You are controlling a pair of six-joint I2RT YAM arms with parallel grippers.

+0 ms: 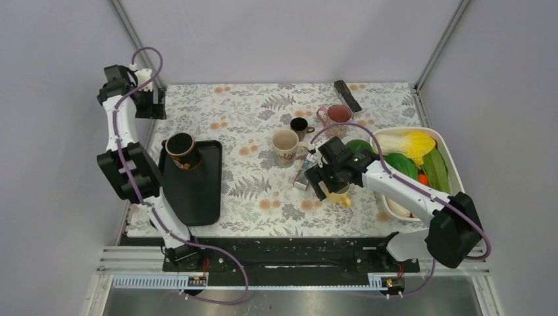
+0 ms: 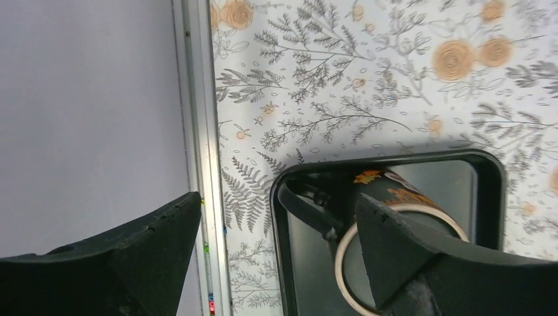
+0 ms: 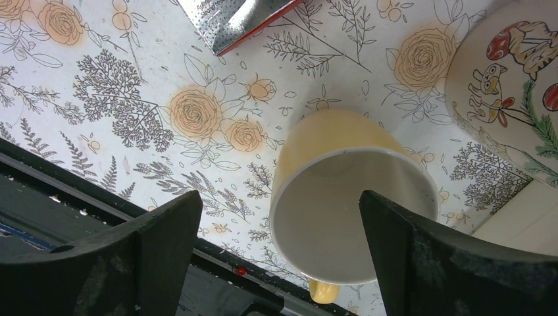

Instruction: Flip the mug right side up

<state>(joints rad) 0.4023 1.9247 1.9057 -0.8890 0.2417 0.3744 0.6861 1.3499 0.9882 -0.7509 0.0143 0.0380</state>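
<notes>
- Holding a pale cabbage (image 1: 409, 141) and green leaves (image 1: 434, 170), the white basin (image 1: 450, 153) sits at the right edge of the floral cloth (image 1: 250, 112).
- Black tray (image 1: 204, 191), left side: carries one dark mug (image 1: 182, 150), mouth up.
- Yellow mug (image 3: 342, 197): stands on the cloth beside the basin, mouth up, between the spread jaws of the right gripper (image 3: 279, 201); contact cannot be told.
- Cream mug (image 1: 285, 146), pink mug (image 1: 337, 115), small black mug (image 1: 299, 125): mouths up, mid-table.
- Left gripper (image 2: 278, 199): jaws spread, raised above the tray, gripping nothing.
</notes>
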